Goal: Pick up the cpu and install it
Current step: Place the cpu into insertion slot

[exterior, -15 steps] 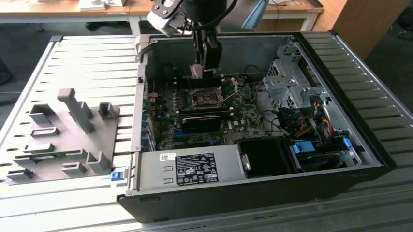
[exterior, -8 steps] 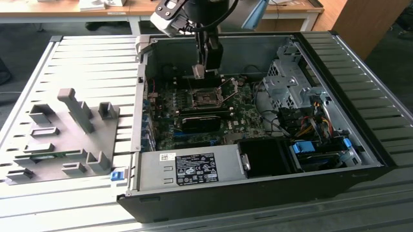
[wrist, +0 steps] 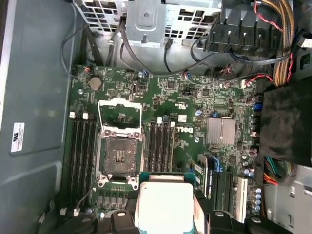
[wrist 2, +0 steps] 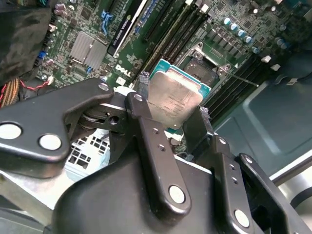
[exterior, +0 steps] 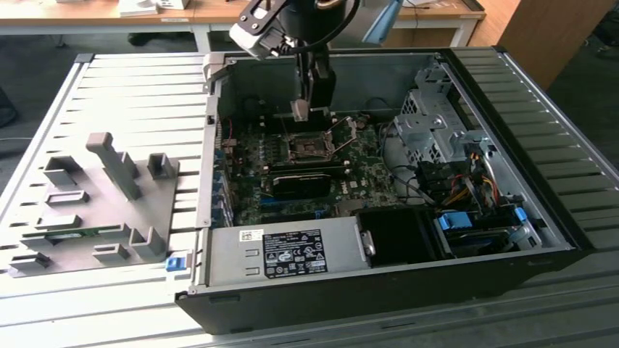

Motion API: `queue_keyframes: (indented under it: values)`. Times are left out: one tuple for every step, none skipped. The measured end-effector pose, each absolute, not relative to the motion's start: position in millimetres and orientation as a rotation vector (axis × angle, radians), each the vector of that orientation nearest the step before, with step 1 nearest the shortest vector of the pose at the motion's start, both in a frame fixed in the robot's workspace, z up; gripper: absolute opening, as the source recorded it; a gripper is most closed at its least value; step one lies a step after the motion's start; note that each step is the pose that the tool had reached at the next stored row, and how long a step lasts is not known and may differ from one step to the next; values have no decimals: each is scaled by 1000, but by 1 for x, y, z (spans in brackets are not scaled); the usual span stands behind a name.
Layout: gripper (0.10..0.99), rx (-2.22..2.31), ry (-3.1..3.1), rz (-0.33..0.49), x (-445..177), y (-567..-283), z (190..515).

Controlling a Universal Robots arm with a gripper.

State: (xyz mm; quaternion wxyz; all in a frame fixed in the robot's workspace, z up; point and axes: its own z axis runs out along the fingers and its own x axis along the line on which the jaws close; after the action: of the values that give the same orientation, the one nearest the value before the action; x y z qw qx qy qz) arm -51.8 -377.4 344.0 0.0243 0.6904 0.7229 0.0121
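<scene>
One gripper (exterior: 301,113), upper centre of the exterior view, hanging on the arm inside the open computer case (exterior: 387,301); clamped on the cpu (exterior: 301,110), with a black finger (wrist 2: 146,131) pressed to each of two opposite edges in the second wrist view.

One cpu, silver metal top, thin green rim; held in the air above the motherboard (exterior: 363,177) and clear of it; tilted in the second wrist view (wrist 2: 173,100); seen flat-on between the fingers in the first wrist view (wrist: 163,204).

One socket (exterior: 312,148), black square, metal frame swung open, contacts bare; centre of the exterior view, below the cpu in the frame and apart from it; near the cpu but not touching it in the first wrist view (wrist: 118,155).

Memory slots (wrist: 161,145), long and black, on both sides of the socket.

One power supply (exterior: 285,254), grey box, lower centre of the exterior view.

One fixture plate (exterior: 97,210), grey, with upright blocks; on the slatted tabletop (exterior: 126,87) at the exterior view's left of the case.
</scene>
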Motion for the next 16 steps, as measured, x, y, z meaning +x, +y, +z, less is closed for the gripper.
queue_keyframes:
  values:
    - [525,2138,2233,36,-52,-377,343]
    - [525,2139,2232,36,-52,-377,342]
    - [525,2139,2232,36,-52,-377,341]
    - [525,2139,2232,35,-51,-377,340]
    - [525,2139,2232,35,-51,-377,339]
    - [525,2139,2232,36,-50,-377,338]
    - [525,2140,2232,37,-50,-376,338]
    - [525,2140,2233,38,-49,-376,337]
    - [525,2141,2233,39,-49,-376,336]
    - [525,2141,2233,39,-48,-375,335]
    - [525,2141,2233,39,-48,-374,334]
    - [525,2141,2233,39,-47,-373,333]
    - [525,2141,2233,39,-47,-372,332]
    - [525,2141,2233,39,-46,-371,331]
    - [525,2141,2233,40,-46,-369,331]
    - [525,2141,2233,40,-46,-368,330]
